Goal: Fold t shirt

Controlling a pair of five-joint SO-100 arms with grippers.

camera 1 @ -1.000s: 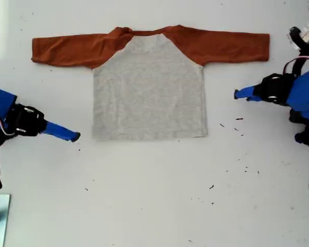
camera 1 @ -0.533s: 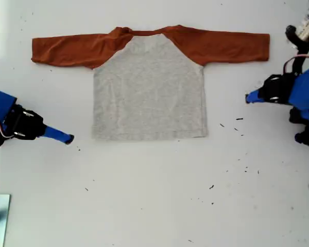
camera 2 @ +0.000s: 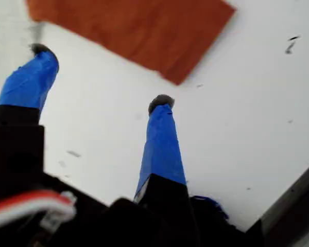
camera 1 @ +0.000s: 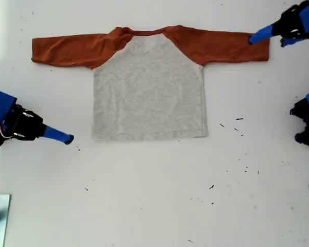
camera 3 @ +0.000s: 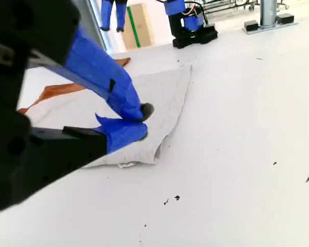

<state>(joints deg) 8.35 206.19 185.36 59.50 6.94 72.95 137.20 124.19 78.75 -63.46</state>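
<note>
My first gripper [camera 2: 100, 77] has its fingers spread wide above the t shirt's [camera 1: 149, 87] orange sleeve end [camera 2: 139, 31]; lower straight and pinch only cloth. My second gripper [camera 3: 136, 121] is clenched, holding nothing.

1. Most of the t shirt [camera 2: 131, 31] was cut off by the first wrist view's frame; only a blurred sleeve end was shown.
2. My first gripper [camera 1: 253, 38] was seen in the exterior view with its arm cut off at the exterior view's right edge.
3. The shirt's far sleeve [camera 3: 67, 88] was partly hidden behind my second gripper [camera 3: 141, 121].
</note>
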